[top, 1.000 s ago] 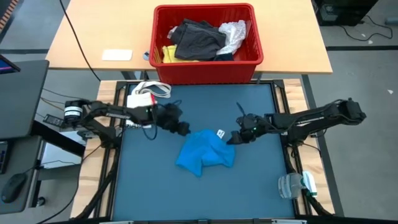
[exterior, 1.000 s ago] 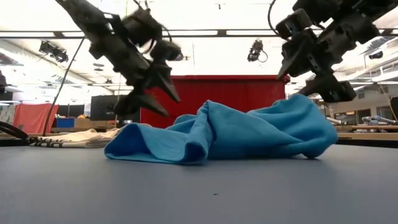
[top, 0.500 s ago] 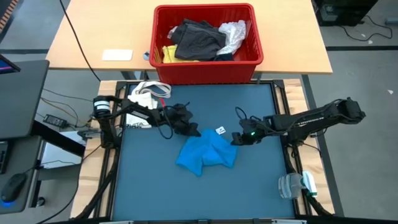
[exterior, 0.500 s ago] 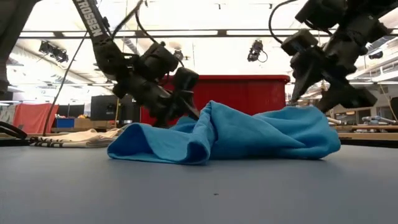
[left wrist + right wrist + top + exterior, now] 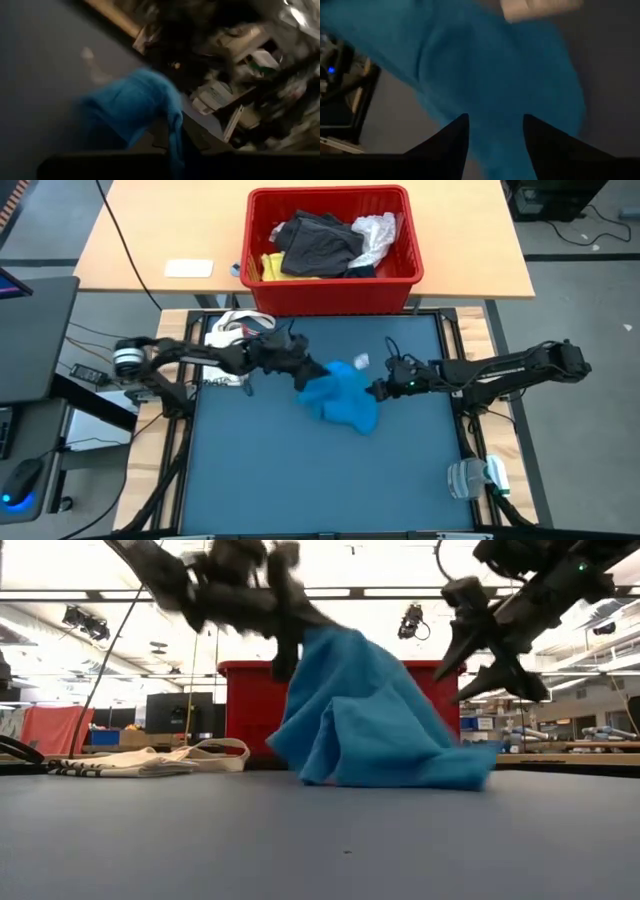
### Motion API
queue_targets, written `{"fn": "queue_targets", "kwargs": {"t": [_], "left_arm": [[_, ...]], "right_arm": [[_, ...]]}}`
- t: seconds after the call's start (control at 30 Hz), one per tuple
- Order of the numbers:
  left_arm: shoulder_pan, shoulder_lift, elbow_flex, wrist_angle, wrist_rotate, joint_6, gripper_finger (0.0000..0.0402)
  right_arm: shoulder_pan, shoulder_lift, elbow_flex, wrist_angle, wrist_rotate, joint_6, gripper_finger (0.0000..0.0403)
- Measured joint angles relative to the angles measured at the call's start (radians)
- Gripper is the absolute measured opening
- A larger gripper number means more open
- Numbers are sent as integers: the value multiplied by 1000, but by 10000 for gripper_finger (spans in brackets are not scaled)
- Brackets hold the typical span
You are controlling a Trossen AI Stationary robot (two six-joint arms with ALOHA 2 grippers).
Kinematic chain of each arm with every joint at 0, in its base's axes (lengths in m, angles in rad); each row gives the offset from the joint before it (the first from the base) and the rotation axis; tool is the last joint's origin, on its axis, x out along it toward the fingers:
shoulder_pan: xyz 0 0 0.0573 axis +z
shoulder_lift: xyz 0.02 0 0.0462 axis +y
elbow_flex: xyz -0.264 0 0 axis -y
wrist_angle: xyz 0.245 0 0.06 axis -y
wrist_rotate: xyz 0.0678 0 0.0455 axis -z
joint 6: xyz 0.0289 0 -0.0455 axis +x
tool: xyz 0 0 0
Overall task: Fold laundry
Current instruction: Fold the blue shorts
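A clear plastic item with green trim [image 5: 473, 477] is seen at the near right corner of the dark blue bench top [image 5: 250, 480], well apart from everything else. Farther in, around the middle of the bench, a bright blue soft garment [image 5: 345, 392] is lifted at one end and draped down to the surface at the other. Its raised end is grasped by the left gripper [image 5: 305, 370], whose fingers are clenched on the cloth; in the low view the fabric [image 5: 365, 710] hangs from that gripper [image 5: 285, 635]. The right gripper [image 5: 375, 390] is held just beside the garment's right side, its two dark fingers [image 5: 451, 137] spread apart with blue cloth in front of them; no grasp is shown. A small cream tote bag with looped handles [image 5: 235, 330] lies at the far left corner of the bench. Beyond the far edge, on a light wooden table [image 5: 140, 240], a red plastic basket [image 5: 330, 295] holds a dark grey garment [image 5: 318, 242], a yellow garment [image 5: 270, 267] and a white lacy one [image 5: 377, 232].
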Motion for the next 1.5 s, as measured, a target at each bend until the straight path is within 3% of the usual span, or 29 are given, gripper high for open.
{"fn": "queue_targets", "kwargs": {"t": [0.13,0.27,0.4,0.53,0.77,0.83,1.1,1.5], "left_arm": [[-119,-26,1,-300,-101,114,16],[-241,77,-9,-508,-241,35,44],[-285,116,-4,-534,-263,-74,98],[-280,74,-1,-564,-268,-117,156],[-259,-33,0,-654,-352,-87,222],[-258,-53,-11,-733,-365,-81,230],[-275,-32,-9,-742,-311,-145,238],[-293,-43,-8,-783,-308,-157,238]], "right_arm": [[9,-17,0,-55,7,-42,189],[25,10,0,-92,-28,-88,189],[27,49,0,-54,-82,-126,190],[-39,93,1,62,-138,-239,191],[-196,257,114,106,-275,-613,190],[-231,337,180,121,-289,-716,190],[-336,661,467,104,-382,-952,190],[-346,948,745,-14,-424,-1187,190]]}}
